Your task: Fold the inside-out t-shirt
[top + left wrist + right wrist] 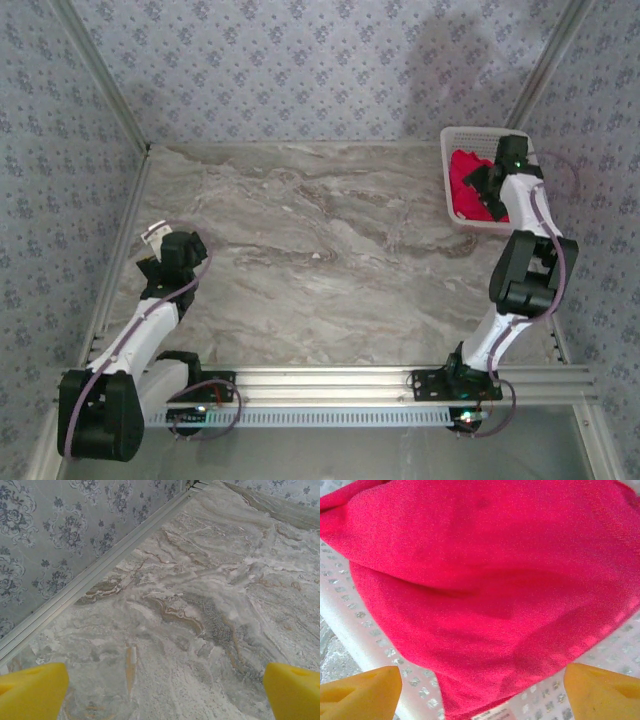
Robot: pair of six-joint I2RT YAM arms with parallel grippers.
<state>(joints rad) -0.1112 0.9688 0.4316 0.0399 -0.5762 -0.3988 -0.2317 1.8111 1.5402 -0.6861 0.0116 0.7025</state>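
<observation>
Now: pick-up step; folding not begun (cloth is bunched, needs spreading first).
Shirt: red t-shirt (466,180) heaped in white basket (470,131), far-right corner of table (320,260).
R arm: right gripper (482,690) directly over the cloth, jaws apart, nothing pinched.
L arm: left gripper (165,690) spread wide, empty, over bare marble, well apart from shirt.
Next: prob. close R on a fold, lift clear of basket, lay flat mid-table.

Seen from above, partly hidden behind the right gripper (483,192): shirt (462,175) and basket (470,130). Cut off by top and side edges at the right wrist: shirt again. Clipped at the bottom edge: tag (489,714) (print too blurred to read), right fingers (360,692), and left fingers (30,692) in their view.
</observation>
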